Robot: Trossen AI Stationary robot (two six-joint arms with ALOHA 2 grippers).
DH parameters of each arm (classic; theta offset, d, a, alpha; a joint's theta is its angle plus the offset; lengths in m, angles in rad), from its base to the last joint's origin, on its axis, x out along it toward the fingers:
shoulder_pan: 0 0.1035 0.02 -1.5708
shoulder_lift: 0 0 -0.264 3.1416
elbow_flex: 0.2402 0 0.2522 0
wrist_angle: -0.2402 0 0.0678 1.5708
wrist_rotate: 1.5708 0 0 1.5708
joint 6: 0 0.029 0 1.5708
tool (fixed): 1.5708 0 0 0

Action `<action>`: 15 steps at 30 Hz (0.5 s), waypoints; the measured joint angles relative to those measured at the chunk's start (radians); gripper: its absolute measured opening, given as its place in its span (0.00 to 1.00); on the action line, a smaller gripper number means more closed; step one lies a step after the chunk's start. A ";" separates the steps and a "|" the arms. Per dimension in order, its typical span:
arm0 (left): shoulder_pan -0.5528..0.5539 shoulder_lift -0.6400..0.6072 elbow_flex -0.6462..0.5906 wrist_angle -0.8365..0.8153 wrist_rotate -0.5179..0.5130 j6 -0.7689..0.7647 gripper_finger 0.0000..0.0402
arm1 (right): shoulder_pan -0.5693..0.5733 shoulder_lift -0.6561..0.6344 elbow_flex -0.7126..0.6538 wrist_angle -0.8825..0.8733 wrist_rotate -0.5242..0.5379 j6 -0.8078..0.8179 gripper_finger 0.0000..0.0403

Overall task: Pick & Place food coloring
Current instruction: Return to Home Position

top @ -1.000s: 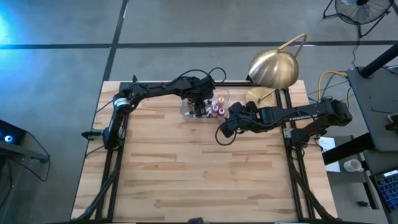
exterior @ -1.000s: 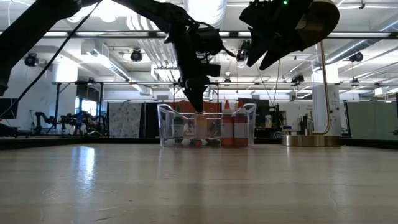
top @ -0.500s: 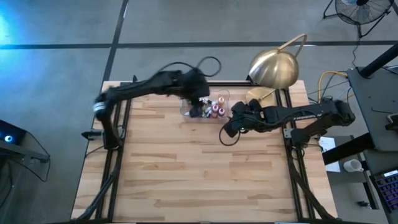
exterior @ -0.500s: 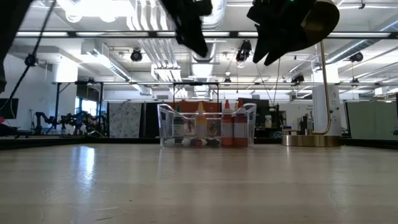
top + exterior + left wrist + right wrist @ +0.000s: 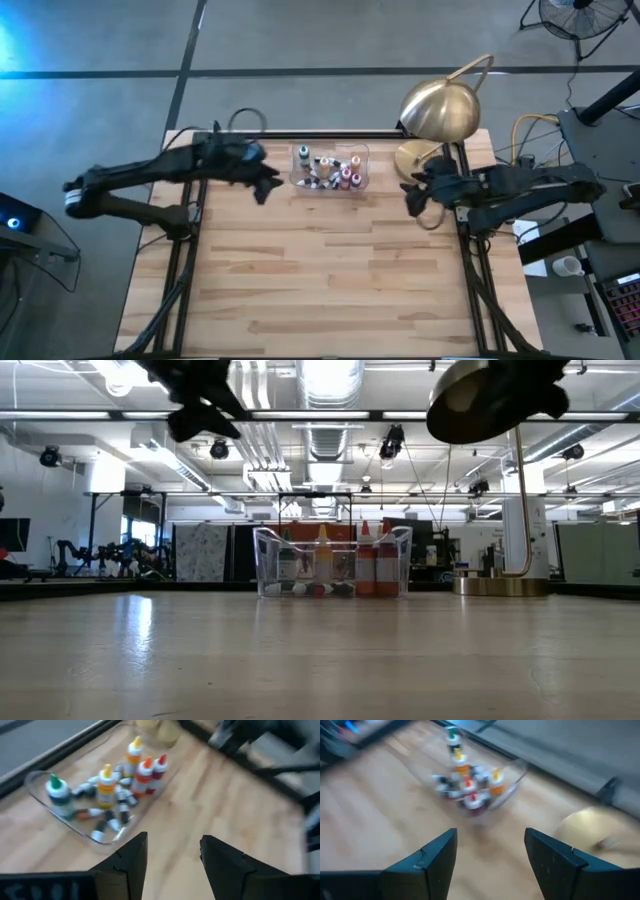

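The food coloring bottles (image 5: 328,170) sit in a clear plastic tub (image 5: 362,152) at the table's far middle. Some stand upright, with green, yellow, orange and red caps (image 5: 106,784), and several small ones lie on the tub's floor (image 5: 318,589). My left gripper (image 5: 268,188) hangs in the air left of the tub, open, with only bare table between its fingers (image 5: 172,840). My right gripper (image 5: 412,195) hangs right of the tub, also open and holding nothing (image 5: 490,834).
A brass lamp stands at the far right, its dome shade (image 5: 440,110) above its round base (image 5: 414,156), close to my right gripper. The wooden table (image 5: 320,280) spreads bare toward the near edge. Black frame rails (image 5: 190,260) run along both sides.
My left gripper has risen out of the tub and swung back toward the table's left edge, rolling as it went, with nothing in it. My right gripper has drawn back from beside the tub toward the right edge. The bottles stay in the tub.
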 joint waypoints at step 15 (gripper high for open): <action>-0.038 -0.539 -0.616 0.739 0.346 -0.124 0.39 | 0.005 -0.652 -0.581 0.899 -0.427 -0.485 0.56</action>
